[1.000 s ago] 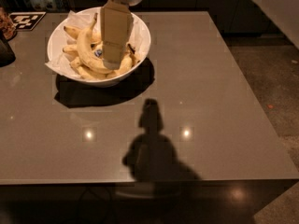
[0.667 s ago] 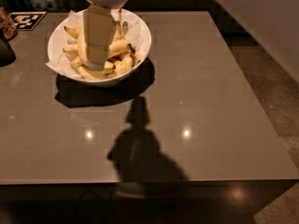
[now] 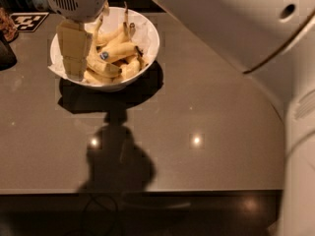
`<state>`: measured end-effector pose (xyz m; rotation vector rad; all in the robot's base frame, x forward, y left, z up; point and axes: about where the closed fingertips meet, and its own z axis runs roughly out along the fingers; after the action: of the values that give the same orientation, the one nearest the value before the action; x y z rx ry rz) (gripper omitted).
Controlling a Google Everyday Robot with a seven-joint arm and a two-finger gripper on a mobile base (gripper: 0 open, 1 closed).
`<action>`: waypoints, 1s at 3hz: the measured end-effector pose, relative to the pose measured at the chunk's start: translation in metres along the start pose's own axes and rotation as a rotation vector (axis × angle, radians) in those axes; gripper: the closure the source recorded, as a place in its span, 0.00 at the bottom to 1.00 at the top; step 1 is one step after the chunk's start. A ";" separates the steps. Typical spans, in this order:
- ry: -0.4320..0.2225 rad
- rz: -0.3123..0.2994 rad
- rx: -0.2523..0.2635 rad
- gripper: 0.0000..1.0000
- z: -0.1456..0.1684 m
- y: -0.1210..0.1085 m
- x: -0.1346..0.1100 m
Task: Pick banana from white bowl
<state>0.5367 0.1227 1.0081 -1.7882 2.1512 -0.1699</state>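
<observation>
Fingers (image 3: pixel 74 45) of the gripper (image 3: pixel 75 73) showed as one tan column, apart or together I could not tell, hanging over the bowl's (image 3: pixel 153 43) left side. The banana (image 3: pixel 102 63) lay inside it among others.

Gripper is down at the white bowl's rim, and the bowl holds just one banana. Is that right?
Not quite. The camera view shows the gripper well above the rim of the white bowl, and the bowl holds a pile of several bananas, not just one.
</observation>
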 end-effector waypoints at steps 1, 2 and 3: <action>-0.002 -0.011 -0.042 0.08 0.019 -0.002 -0.017; -0.005 0.001 -0.075 0.08 0.037 -0.012 -0.026; -0.001 0.029 -0.105 0.09 0.055 -0.024 -0.029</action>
<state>0.5818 0.1526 0.9693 -1.8112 2.2221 -0.0490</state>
